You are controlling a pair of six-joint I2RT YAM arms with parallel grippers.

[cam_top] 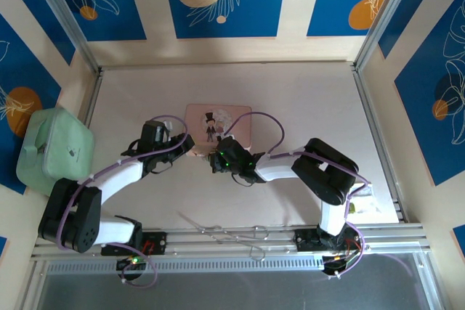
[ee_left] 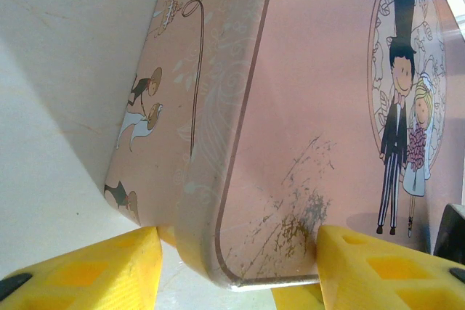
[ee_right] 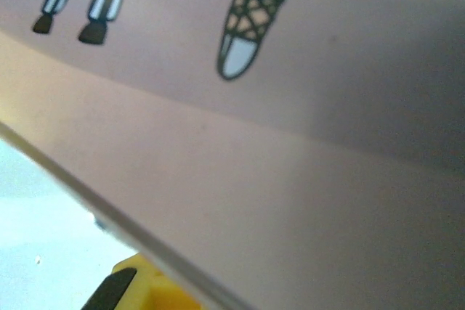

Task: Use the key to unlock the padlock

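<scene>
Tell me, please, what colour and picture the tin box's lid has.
The lid is pink, with a cartoon bride and groom; clearest in the left wrist view.

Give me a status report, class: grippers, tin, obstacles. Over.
Left gripper open, straddling tin corner. Right gripper at tin's near edge, jaws unreadable. Wire pieces loose by the bases.

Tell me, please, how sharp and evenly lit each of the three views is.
Top external: sharp and evenly lit, with soft shadows on the table. Left wrist: the pink tin is crisp, its scratches clear, with a shadow on the table beside it. Right wrist: too close, the tin's print blurred, shade darkening toward the right.
</scene>
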